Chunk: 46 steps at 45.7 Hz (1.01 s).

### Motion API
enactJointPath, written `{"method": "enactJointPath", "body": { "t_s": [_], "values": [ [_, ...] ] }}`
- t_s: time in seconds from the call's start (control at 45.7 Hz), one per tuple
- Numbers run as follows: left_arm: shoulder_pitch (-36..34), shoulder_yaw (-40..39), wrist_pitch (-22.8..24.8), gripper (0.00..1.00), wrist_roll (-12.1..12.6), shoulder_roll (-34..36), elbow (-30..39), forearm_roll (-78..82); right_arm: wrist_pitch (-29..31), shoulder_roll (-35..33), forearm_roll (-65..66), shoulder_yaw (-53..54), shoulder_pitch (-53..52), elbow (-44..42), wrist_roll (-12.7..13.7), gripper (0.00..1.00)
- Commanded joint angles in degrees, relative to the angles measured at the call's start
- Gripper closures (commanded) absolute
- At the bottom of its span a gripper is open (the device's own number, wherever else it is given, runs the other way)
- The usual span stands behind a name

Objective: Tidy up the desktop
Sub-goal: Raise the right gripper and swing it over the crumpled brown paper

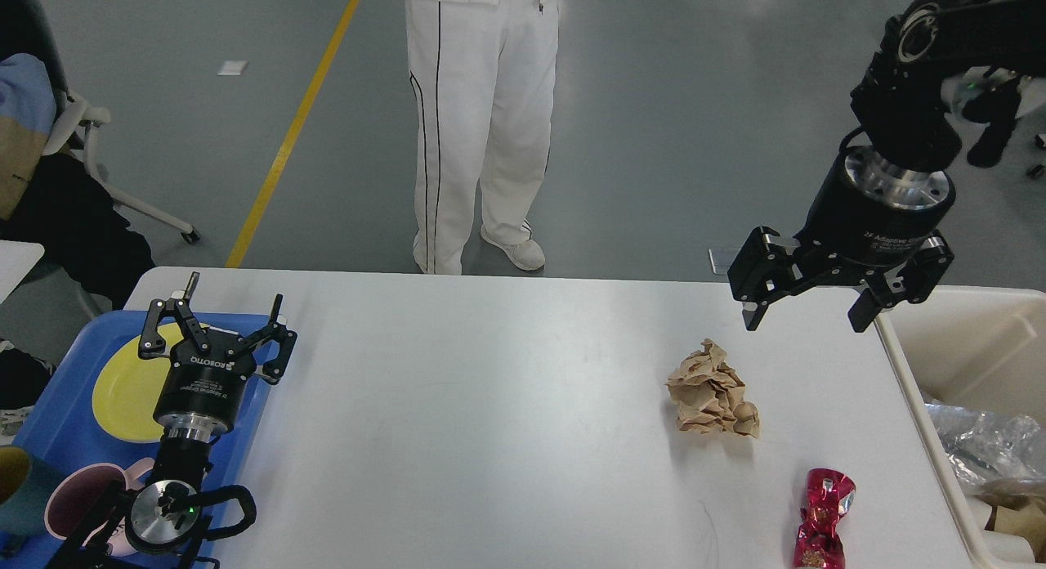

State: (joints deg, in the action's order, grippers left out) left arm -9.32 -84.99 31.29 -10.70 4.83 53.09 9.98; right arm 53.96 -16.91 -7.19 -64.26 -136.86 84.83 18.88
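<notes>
A crinkled, shiny red foil wrapper [822, 520] lies nearest on the smooth white surface [490, 422], twisted at its middle. Just beyond it sits a crumpled ball of brown paper [712, 389], rough and creased. At the left, a blue plastic tray [57, 405] carries a round yellow plate [127, 389] and a pink mug [78, 504]; the left gripper [214, 324] hovers over it, its 2 fingers spread wide and empty. At the right, a beige plastic bin [964, 348] holds clear film. The right gripper [805, 320] hangs above the far right of the surface, fingers apart, holding nothing. Farther off stands a person [482, 119] in white trousers.
</notes>
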Motion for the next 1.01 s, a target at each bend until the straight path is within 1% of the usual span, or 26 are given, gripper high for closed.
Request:
{"method": "enactJointPath", "body": {
  "t_s": [0.0,0.087,0.153,0.197,0.241,0.306,0.35,0.678,0.766,0.853,0.919,0.984],
  "values": [
    [-0.1,0.0,0.0,0.04,0.1,0.0,0.0,-0.1,-2.3,0.0,-0.5,-2.4,-4.1,4.5,-0.1,0.0],
    [0.0,0.0,0.0,0.04,0.1,0.0,0.0,-0.1,-6.1,0.1,-0.5,-5.6,-5.9,7.9,-0.4,0.0],
    [-0.1,0.0,0.0,0.04,0.0,0.0,0.0,-0.1,-9.3,0.6,-0.5,-8.2,-6.6,8.9,-0.8,0.0],
    [-0.1,0.0,0.0,0.04,0.0,0.0,0.0,0.0,-11.1,1.5,-0.5,-9.8,-6.6,9.4,-1.6,0.0],
    [0.0,0.0,0.0,0.04,0.1,0.0,0.0,0.0,-13.3,2.5,-0.5,-10.9,-6.7,10.6,-4.5,0.0],
    [0.0,0.0,0.0,0.04,0.0,0.0,0.0,0.0,-13.9,2.5,-0.5,-11.0,-6.8,10.8,-8.6,0.0],
    [0.0,0.0,0.0,0.04,0.1,0.0,0.0,0.0,-13.9,2.4,-0.4,-10.9,-6.8,10.8,-9.6,0.0],
    [0.0,0.0,0.0,0.04,0.1,0.0,0.0,0.0,-13.4,2.0,-0.4,-9.7,-5.6,10.7,-9.5,0.0],
    [0.0,0.0,0.0,0.04,0.1,0.0,0.0,0.0,-13.5,0.8,-0.3,-9.7,-2.6,10.6,-9.5,0.0],
    [0.0,0.0,0.0,0.04,0.1,0.0,0.0,0.0,-13.7,-0.6,-0.3,-9.7,2.7,10.3,-9.4,0.0],
    [0.0,0.0,0.0,0.04,0.1,0.0,0.0,0.0,-15.0,-1.2,0.0,-9.7,6.2,10.1,-9.4,0.0],
    [0.0,0.0,0.0,0.04,0.1,0.0,0.0,0.0,-18.2,-2.2,0.4,-9.8,10.1,10.1,-9.3,0.0]
  ]
}}
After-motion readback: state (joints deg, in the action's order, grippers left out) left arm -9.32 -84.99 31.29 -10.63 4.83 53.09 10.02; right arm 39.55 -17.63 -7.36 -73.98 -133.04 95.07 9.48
